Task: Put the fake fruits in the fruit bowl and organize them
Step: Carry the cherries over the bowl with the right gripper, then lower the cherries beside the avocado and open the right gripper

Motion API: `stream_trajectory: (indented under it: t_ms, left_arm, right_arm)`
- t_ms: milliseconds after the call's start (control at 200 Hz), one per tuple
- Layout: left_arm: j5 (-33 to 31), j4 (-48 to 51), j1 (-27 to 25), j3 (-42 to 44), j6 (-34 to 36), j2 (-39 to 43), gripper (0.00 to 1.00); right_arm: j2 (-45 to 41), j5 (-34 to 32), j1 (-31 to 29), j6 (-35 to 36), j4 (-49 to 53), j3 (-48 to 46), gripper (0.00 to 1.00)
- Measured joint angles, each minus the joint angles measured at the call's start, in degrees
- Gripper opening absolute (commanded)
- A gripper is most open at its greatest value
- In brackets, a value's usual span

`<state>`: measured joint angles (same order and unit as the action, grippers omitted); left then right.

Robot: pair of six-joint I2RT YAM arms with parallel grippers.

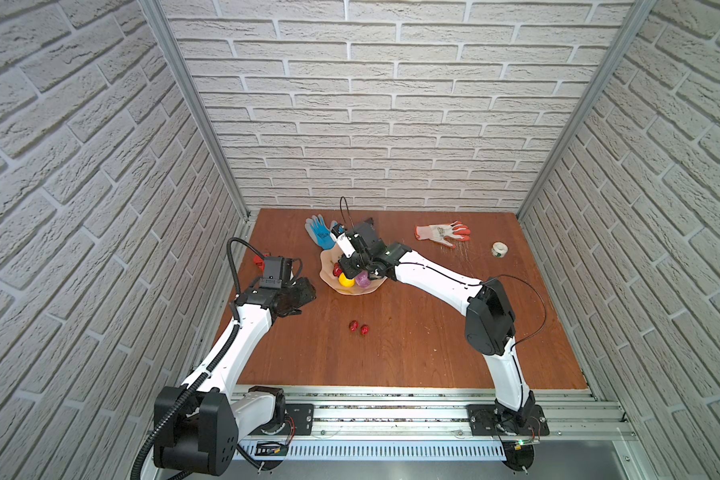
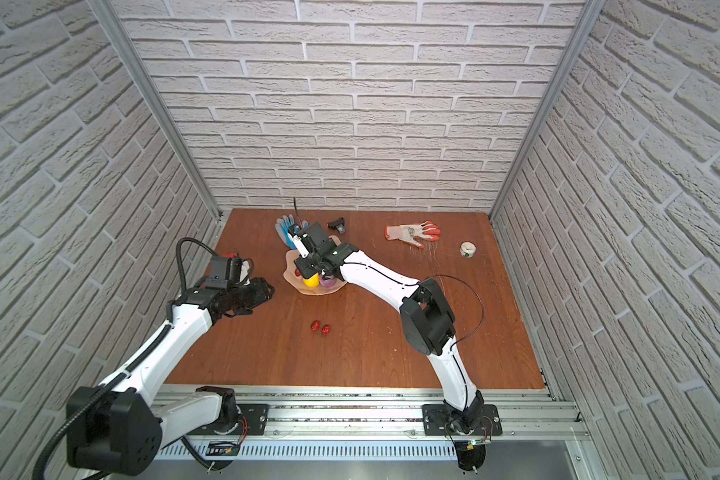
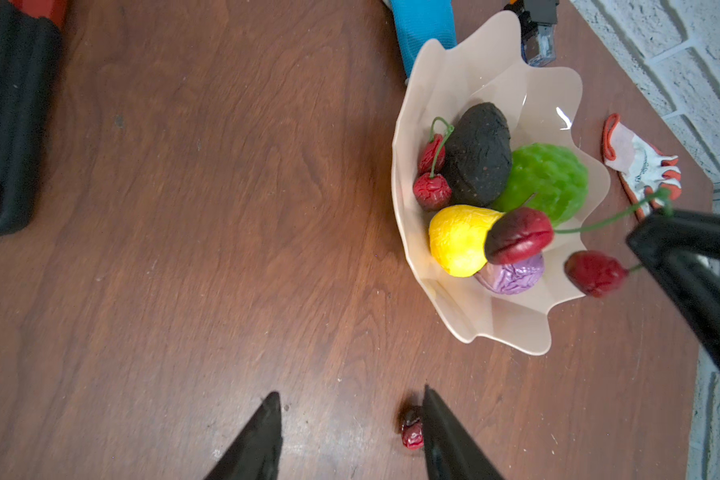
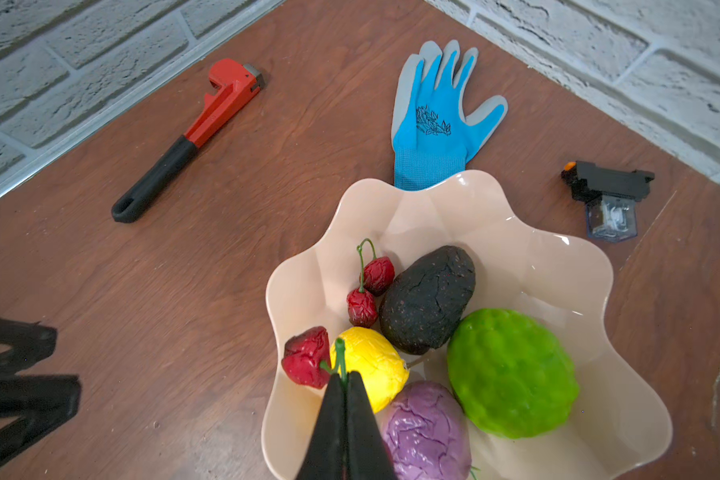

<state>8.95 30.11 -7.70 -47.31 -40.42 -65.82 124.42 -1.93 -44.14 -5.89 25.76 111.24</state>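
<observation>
Right end effector clenches the green stem of paired red plastic berries. The berry beside it looks poised over the rim of the wavy peach-pink bowl and may fall outside. Left end effector is released.

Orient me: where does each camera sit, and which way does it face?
Top views: high above the front rail, facing down toward the back wall; left arm, right arm show.
Left wrist: beside the fruit bowl, facing down at the table; open left gripper shows.
Right wrist: above the bowl, facing down; right gripper shut on a berry stem.
Shared: every view shows the bowl; both wrist views, the avocado.
</observation>
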Motion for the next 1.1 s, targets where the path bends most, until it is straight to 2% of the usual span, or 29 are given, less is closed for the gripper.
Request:
stream_trajectory:
  t_ms: [310, 605, 1100]
  left_arm:
    - [-0.09, -0.07, 0.52, 0.00, 0.31, 0.00, 0.55]
    - [-0.07, -0.09, 0.94, 0.00, 0.31, 0.00, 0.55]
    - [-0.04, -0.11, 1.33, 0.00, 0.31, 0.00, 0.55]
  right_arm:
    - [6.45, -0.68, 0.00, -4.61, -1.84, 4.90, 0.06]
    - [7.26, -3.10, 0.00, -7.67, -2.56, 5.14, 0.06]
    - [10.95, -2.05, -0.26, -8.50, -5.79, 5.14, 0.06]
